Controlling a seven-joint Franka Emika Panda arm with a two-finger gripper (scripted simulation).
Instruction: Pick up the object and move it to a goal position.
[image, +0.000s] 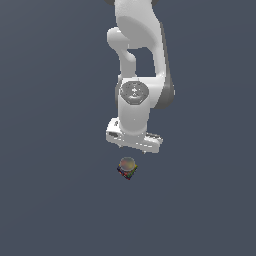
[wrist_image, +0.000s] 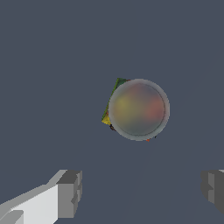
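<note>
My gripper hangs above the multicoloured cube, jaws spread wide and holding nothing.

The cube sits upright on the dark floor, grey bowl-like top facing up toward me; corners turned diagonally; no long axis; my fingers are well apart from it.

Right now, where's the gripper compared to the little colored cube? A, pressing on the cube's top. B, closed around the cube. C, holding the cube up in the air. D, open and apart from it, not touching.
D: in the wrist view the fingers stand wide apart with the cube well clear of them, and the exterior view shows a gap between the gripper and the cube.
</note>
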